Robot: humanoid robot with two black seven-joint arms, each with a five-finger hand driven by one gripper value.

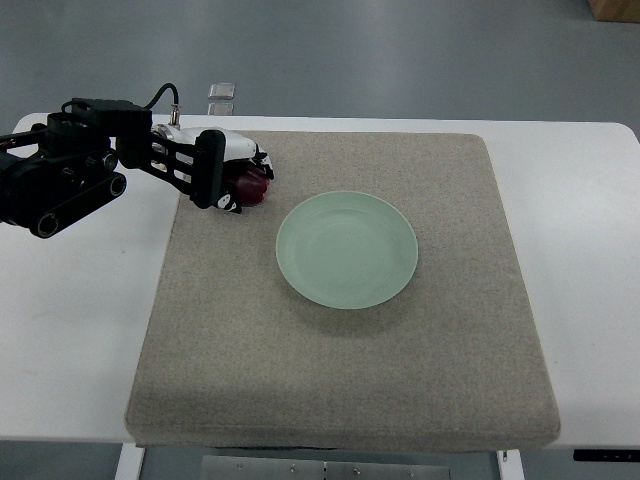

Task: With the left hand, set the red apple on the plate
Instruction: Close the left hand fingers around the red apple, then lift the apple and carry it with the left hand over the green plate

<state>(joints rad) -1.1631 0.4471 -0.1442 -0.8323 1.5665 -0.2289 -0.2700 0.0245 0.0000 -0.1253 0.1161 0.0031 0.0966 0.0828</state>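
Note:
A dark red apple (pixel 251 184) lies on the grey mat (pixel 340 360) near its far left corner. My left hand (pixel 232 175) comes in from the left edge and its fingers are curled around the apple, covering most of it. A pale green plate (pixel 346 249) sits empty at the middle of the mat, a short way right of and nearer than the hand. My right arm is out of view.
The mat lies on a white table (pixel 70 330). A small clear object (pixel 222 91) sits at the table's far edge behind the hand. The black forearm (pixel 60 180) stretches over the table's left part.

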